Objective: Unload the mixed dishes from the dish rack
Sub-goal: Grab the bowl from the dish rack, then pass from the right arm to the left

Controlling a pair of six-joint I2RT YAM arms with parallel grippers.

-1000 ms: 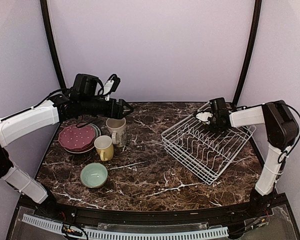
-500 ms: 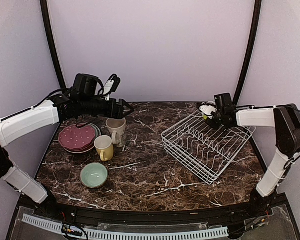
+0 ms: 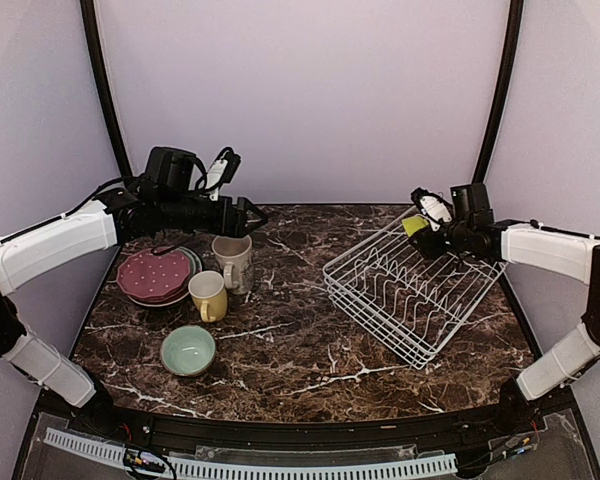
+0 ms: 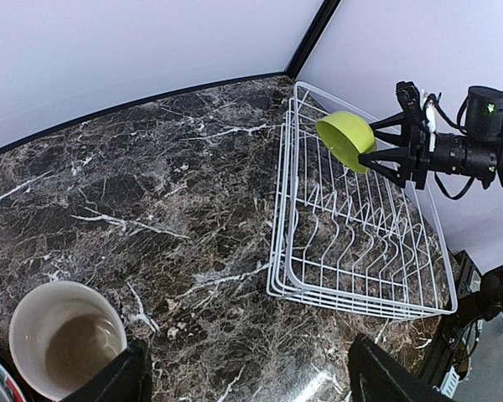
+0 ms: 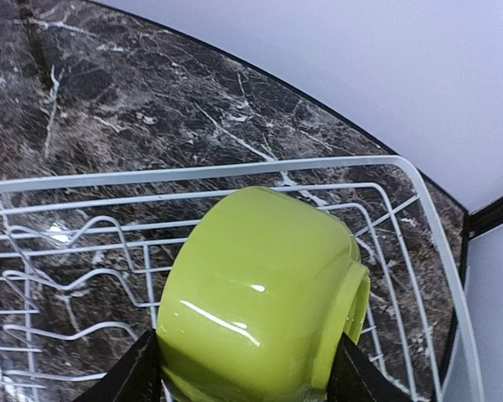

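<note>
The right gripper is clamped on the lime bowl (tilted on its side) and holds it above the far corner of the rack, on the right of the table. The left gripper hovers with fingers apart over the cream mug; the plates, yellow mug and mint bowl sit near it, on the left.

Lime-green bowl, white wire rack
</note>
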